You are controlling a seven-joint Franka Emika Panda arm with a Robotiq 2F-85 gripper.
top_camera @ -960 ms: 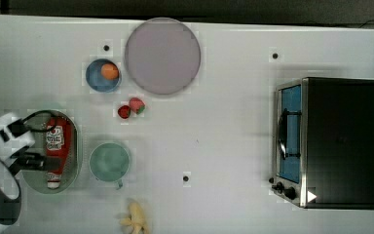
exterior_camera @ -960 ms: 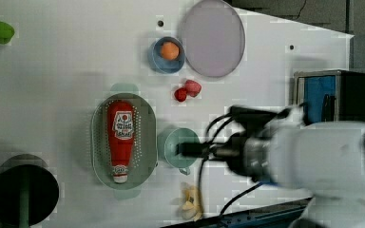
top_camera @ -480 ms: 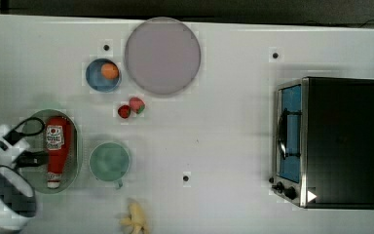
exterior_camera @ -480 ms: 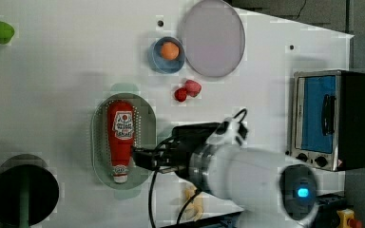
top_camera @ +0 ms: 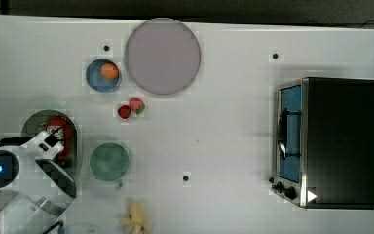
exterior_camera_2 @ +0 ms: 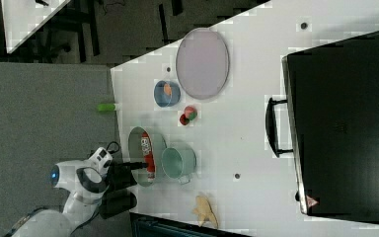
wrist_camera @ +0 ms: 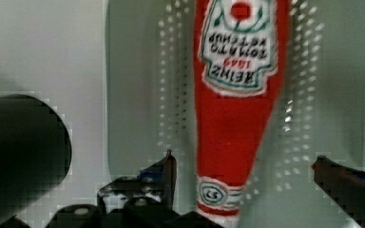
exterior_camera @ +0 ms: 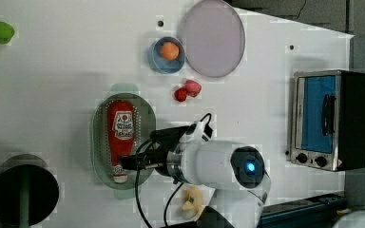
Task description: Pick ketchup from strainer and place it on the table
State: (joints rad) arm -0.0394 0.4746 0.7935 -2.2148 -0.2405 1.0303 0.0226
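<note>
The ketchup is lying flat in the strainer, its cap pointing toward the arm; the gripper is hovering over the bottle's neck with its fingers spread wide, one on each side of the neck, neither touching it; in the left view the gripper is reaching over the strainer's cap end; the strainer is sitting on the table, just beside the cup.
</note>
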